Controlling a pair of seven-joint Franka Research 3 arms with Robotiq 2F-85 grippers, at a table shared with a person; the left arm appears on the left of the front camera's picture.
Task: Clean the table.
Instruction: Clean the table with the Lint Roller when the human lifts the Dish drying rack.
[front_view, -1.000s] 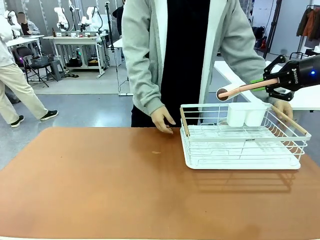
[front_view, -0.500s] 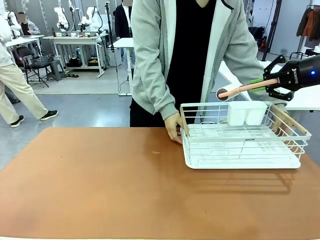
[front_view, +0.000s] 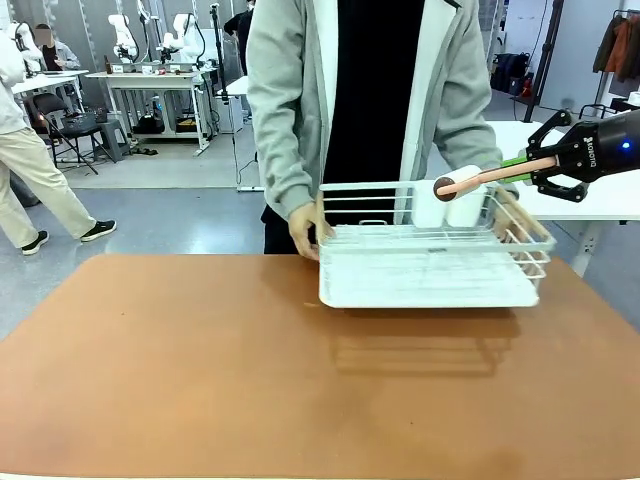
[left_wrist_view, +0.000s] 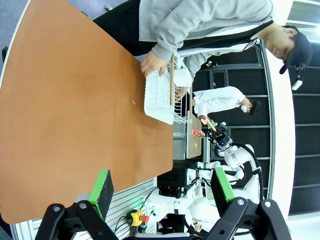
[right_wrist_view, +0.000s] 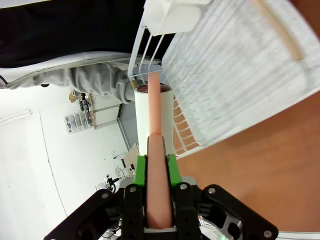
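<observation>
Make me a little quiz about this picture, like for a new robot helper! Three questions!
1. True or false: the left gripper has its fingers shut on a sponge.
2. What does the right gripper hold? A) a lint roller B) a spoon C) a cup
3. Fill in: the white wire rack is held above the table by the ____.
Key: 1 false, its fingers are open and empty. 2 A. 3 person's hands.
</observation>
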